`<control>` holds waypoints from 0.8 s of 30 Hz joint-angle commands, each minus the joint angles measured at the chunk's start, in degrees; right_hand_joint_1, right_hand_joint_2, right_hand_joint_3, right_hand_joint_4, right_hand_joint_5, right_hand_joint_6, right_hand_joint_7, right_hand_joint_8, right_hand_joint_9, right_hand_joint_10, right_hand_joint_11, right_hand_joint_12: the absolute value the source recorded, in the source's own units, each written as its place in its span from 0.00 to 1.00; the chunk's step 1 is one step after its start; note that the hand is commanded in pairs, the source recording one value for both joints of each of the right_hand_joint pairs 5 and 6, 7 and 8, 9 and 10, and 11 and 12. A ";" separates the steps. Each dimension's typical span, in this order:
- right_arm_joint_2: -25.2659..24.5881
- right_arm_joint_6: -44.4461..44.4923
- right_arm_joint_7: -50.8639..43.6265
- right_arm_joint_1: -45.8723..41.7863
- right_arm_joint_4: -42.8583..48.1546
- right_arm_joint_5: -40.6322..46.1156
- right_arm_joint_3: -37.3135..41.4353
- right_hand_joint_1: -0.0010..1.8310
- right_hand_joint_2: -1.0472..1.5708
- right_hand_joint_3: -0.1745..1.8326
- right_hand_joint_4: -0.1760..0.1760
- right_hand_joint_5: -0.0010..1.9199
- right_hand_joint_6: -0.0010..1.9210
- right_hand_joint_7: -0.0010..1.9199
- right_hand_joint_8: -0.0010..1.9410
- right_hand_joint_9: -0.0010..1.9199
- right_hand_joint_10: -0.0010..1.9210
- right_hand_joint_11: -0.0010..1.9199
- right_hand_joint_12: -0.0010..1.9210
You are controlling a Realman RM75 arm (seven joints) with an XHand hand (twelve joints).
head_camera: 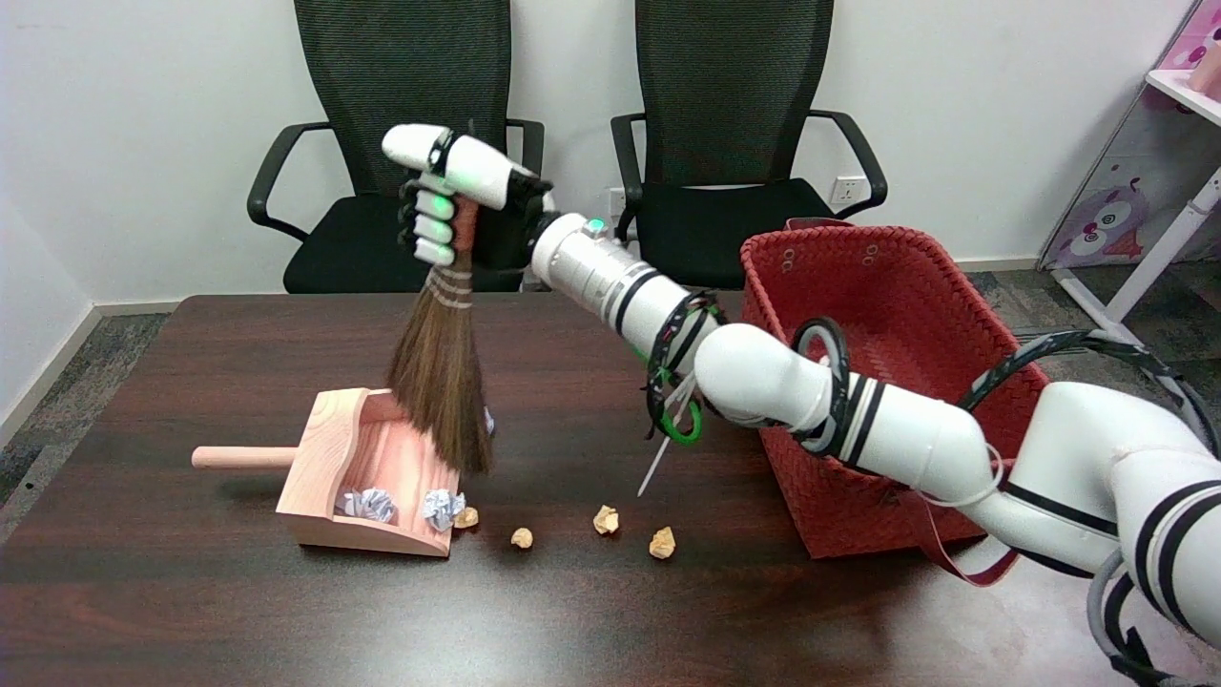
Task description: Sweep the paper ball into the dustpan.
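My right hand [453, 196] grips the handle of a small straw broom [441, 382], held upright with the bristles hanging over the open mouth of the wooden dustpan [329, 458]. The bristle tips hover just above the pan's right edge. Two white-and-blue paper balls lie in the pan: one [369, 504] deep inside, one [441, 507] at the lip. Several small tan paper balls lie in a row on the table to the right: one [465, 517] touching the pan's lip, then others [521, 537], [606, 519], [662, 542].
A red woven basket [940, 286] stands at the table's right, partly behind my right arm. The dustpan's round handle [243, 457] points left. Two black office chairs [401, 143] stand behind the dark wooden table [238, 611]. A white-and-pink shelf [1173, 143] is at the far right.
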 commanded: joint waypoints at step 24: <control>-13.57 12.25 -11.74 4.22 28.93 -34.61 -6.59 0.52 1.00 0.74 0.52 1.00 1.00 1.00 0.99 1.00 1.00 1.00 1.00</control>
